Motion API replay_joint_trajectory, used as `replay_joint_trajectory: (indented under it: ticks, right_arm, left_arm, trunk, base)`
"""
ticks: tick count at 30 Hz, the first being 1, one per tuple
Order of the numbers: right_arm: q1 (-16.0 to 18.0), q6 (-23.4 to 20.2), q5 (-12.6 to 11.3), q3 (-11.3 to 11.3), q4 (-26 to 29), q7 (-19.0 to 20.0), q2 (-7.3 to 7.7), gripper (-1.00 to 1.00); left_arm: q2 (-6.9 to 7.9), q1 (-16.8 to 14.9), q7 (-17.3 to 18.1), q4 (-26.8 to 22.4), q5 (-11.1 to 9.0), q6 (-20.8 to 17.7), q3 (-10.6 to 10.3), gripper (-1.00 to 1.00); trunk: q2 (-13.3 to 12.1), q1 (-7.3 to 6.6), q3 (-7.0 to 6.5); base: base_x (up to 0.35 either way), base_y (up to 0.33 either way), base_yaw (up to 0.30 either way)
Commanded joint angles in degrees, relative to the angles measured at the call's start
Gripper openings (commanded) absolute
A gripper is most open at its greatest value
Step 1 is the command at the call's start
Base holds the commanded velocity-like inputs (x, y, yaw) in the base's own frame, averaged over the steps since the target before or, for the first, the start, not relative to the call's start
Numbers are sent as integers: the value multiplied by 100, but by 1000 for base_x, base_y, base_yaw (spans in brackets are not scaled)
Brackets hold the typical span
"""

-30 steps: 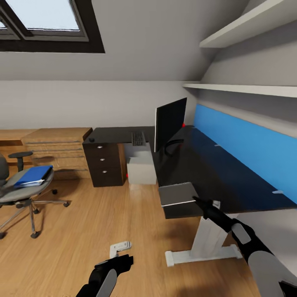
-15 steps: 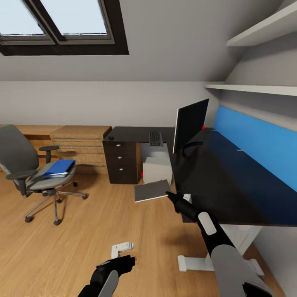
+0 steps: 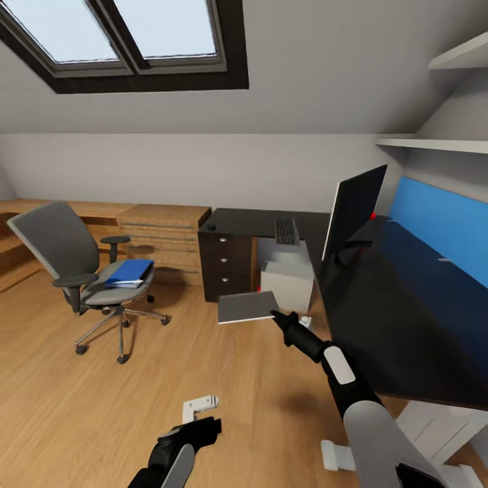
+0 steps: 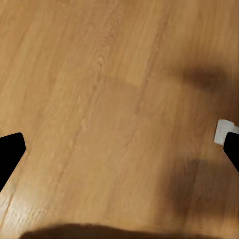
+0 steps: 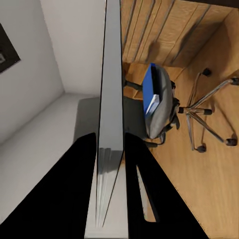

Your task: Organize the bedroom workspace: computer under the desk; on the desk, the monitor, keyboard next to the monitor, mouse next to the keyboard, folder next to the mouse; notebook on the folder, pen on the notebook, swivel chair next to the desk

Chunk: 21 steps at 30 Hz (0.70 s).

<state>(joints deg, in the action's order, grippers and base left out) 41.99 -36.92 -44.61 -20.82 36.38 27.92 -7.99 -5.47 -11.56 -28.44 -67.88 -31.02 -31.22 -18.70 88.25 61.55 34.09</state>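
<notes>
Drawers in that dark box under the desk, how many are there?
3, stacked in the dark drawer unit under the desk: top, middle, bottom, each with a silver knob. More may be hidden.

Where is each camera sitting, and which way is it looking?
Head view: up on the robot's head, looking forward and down at the desk, swivel chair and both arms.
Left wrist view: on the left arm, looking straight down at the floor past two dark fingertips.
Right wrist view: on the right arm, looking along the right gripper clamped on the notebook.
Shared: head and right wrist views both show the notebook, the chair and the blue folder.
</notes>
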Motion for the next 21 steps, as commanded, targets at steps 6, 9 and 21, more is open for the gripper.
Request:
replay_joint_trajectory:
  ticks: [6,9,21]
  right_arm:
    - [2,-189,-35,-44,5,317,77,-100]
    - [2,-206,-35,-45,7,405,88,-100]
    - [2,-216,-30,-45,3,825,107,-100]
  left_arm:
    - [2,-5,-56,-11,-62,47,-11,100]
    - [2,-5,-56,-9,-63,52,-11,100]
    - [2,-5,-47,-6,-71,55,-11,100]
  trunk:
    - [3,2,6]
    - [3,2,6]
    - [3,2,6]
  base:
    - [239,215,15]
    - [242,229,4]
    - [245,236,0]
